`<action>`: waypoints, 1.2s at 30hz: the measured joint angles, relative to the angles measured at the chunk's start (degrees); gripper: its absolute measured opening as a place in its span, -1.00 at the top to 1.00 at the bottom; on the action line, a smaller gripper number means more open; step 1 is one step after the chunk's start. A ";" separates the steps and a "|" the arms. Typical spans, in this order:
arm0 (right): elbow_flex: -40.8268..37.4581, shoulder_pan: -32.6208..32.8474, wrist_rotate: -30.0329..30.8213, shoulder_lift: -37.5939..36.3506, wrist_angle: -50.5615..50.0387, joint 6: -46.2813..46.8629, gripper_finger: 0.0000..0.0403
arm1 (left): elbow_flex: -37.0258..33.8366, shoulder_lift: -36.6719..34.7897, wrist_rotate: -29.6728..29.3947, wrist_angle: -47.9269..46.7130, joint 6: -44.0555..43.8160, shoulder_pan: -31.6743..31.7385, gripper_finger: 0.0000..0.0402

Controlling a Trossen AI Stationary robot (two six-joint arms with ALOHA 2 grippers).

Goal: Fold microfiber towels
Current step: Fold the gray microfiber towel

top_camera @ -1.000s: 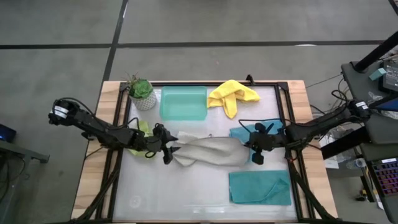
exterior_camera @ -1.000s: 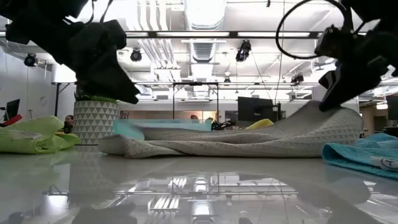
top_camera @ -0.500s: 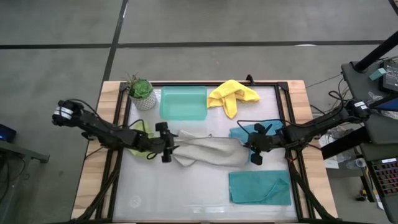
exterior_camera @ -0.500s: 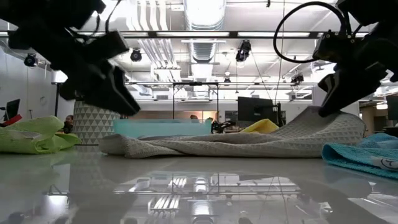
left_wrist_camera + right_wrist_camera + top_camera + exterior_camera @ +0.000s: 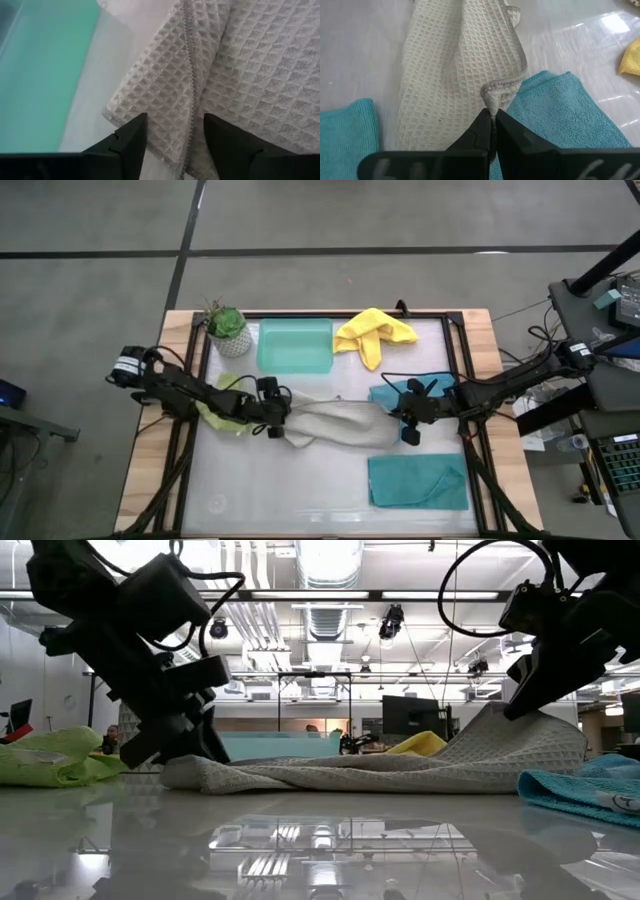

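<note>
Right claw (image 5: 492,131) is clenched on a raised corner of the grey towel (image 5: 335,423), holding that end lifted above the tabletop (image 5: 290,490) at the right of centre. Left claw (image 5: 172,137) has its two dark fingers (image 5: 127,137) spread, one on each side of a stitched hem at the grey towel's opposite end, low over the cloth; whether the fingers touch the fabric is hard to tell. Between the two claws the grey waffle-weave towel lies stretched and loosely bunched across the middle of the tabletop. Just beside the right claw, a crumpled teal towel (image 5: 418,392) lies partly under the lifted grey corner. A second teal towel (image 5: 418,482), folded into a flat rectangle, sits nearer the front right. A lime green towel (image 5: 222,408) lies bunched under the left arm, at the tabletop's left edge. A yellow towel (image 5: 372,332) lies crumpled at the back, just beside a mint-green tray (image 5: 295,346). A small potted plant (image 5: 227,328) stands at the back left corner, next to the tray
</note>
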 joint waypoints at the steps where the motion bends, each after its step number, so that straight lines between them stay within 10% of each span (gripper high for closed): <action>1: 0.00 0.00 0.00 0.00 0.05 0.00 0.96 | 0.00 0.04 -0.01 -0.07 -0.02 0.02 0.20; 11: 0.00 0.00 0.00 0.00 0.41 0.00 0.96 | -0.02 -1.28 -0.22 -0.53 -0.33 0.02 0.95; 19: 2.72 0.02 -0.11 -0.72 0.17 -1.34 0.96 | 3.78 -9.44 -0.28 -9.78 -0.07 -0.11 1.00; 32: 26.15 0.00 0.22 -1.25 -12.82 -19.34 0.96 | 32.62 -26.86 -0.80 -48.13 1.53 -0.55 1.00; 36: 33.37 0.02 9.40 -1.22 -16.51 -24.28 0.96 | 39.80 -29.12 -0.83 -53.36 5.47 -0.46 1.00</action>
